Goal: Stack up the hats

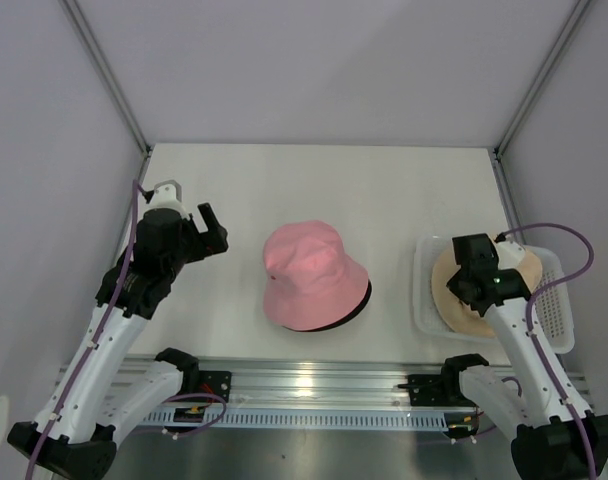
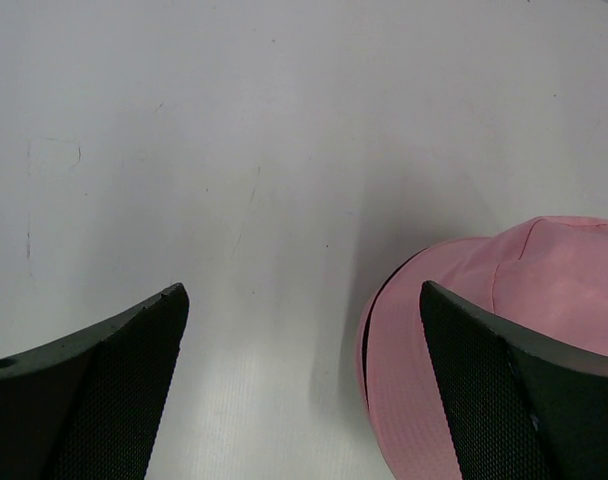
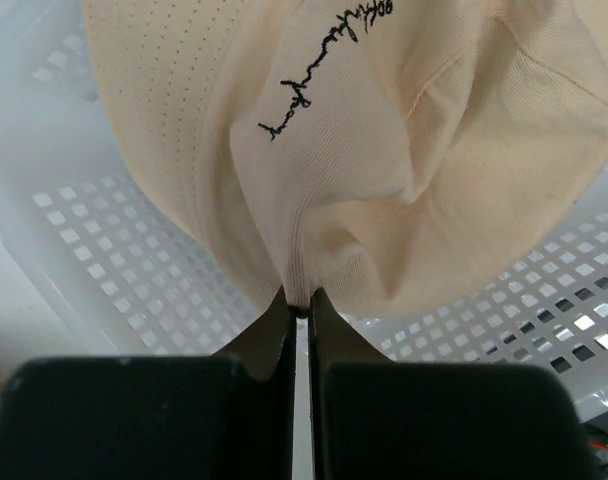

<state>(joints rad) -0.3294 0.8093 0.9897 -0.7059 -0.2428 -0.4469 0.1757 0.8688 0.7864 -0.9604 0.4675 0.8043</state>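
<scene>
Fabric of the beige hat (image 3: pixel 434 150), in the basket (image 1: pixel 556 312) at the table's (image 1: pixel 234 180) right edge, is nipped by the right claw (image 3: pixel 299 308). Mid-table, pink hat (image 1: pixel 309 275) seemingly covers black hat (image 1: pixel 361 304); left claw (image 2: pixel 299 295) gapes.

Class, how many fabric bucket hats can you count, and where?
3. Pink fabric hat at centre; black fabric hat beneath it, only its edge showing; beige fabric hat in the white perforated basket, pinched by the right gripper.
</scene>
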